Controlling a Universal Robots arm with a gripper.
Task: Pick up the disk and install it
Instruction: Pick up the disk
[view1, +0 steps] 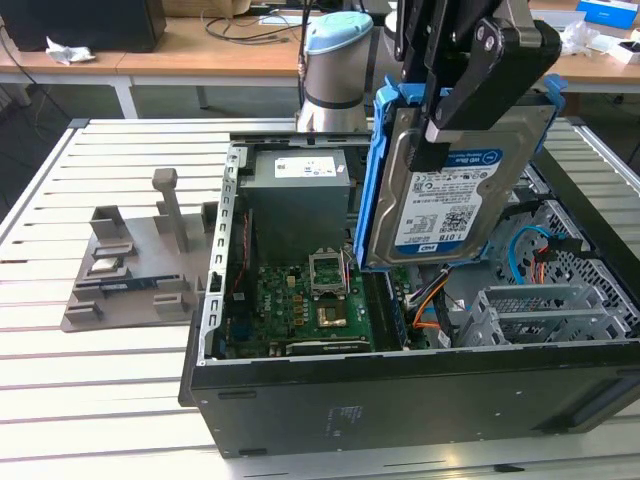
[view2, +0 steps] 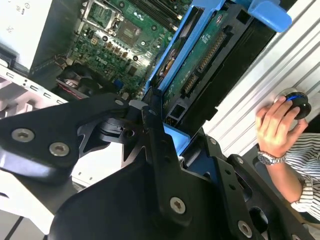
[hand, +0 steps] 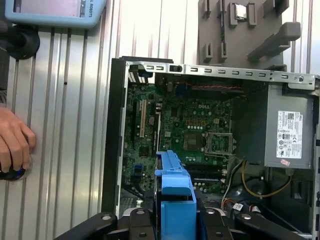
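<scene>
A slatted metal table (view1: 60, 380) carries an open computer case (view1: 400, 400) lying on its side, circuit board (view1: 300, 300) and grey power supply (view1: 300, 190) exposed. A grey moulded holder (view1: 130, 280) sits just beside it at the exterior view's left. The disk (view1: 450, 200), silver with a white-and-blue label in its blue frame, hangs upright above the case's open interior, toward the exterior view's right. The gripper (view1: 447, 125) has its black fingers pinching the disk's upper end, and a person's hand (hand: 15, 145) rests on the table near the case.

gripper (view1: 432, 140) aloft, partly closed, pointing down
</scene>
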